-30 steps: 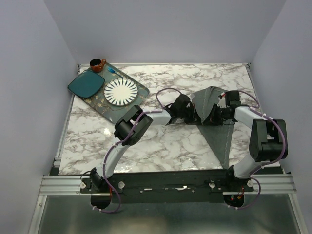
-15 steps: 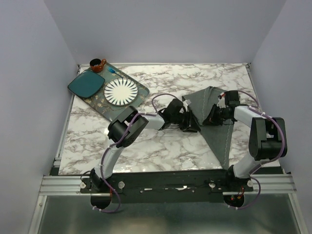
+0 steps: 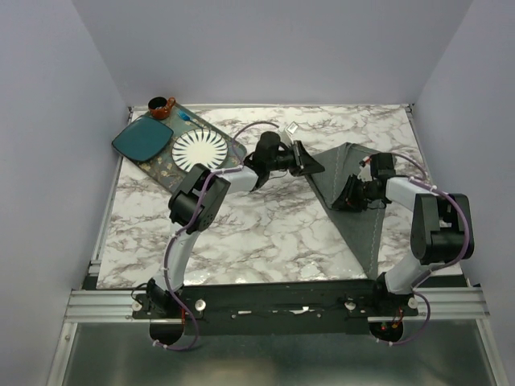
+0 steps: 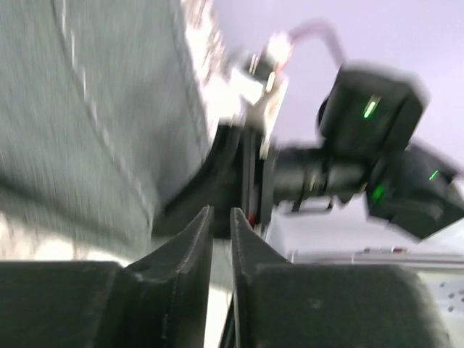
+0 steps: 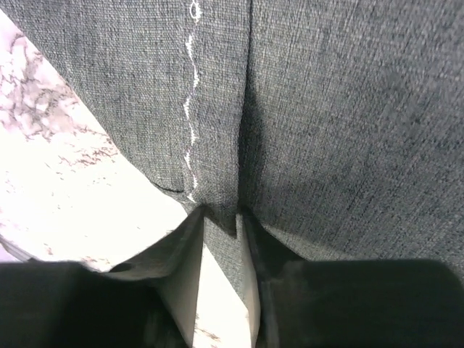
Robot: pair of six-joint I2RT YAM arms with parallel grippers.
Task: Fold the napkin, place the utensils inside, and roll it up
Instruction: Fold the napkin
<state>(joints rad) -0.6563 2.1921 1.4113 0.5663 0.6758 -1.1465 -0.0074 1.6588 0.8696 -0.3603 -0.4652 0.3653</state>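
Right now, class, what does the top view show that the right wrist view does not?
Only the top view: a tray with a white plate, a teal plate and a cup. Only the right wrist view: the napkin close up and a fold of it between the jaws. Both: the grey napkin on the marble table.

1. Left wrist view: motion blur thru-out; napkin [image 4: 87, 109] smeared, cut off at top & left edges; right arm [image 4: 362, 159] soft, no detail.
2. Right wrist view: napkin runs off top & right edges; whether right gripper [image 5: 221, 225] pinches the fold, can't tell.
3. Top view: right gripper tips lost vs. dark cloth; brown cup [image 3: 161, 107] contents too small to read.
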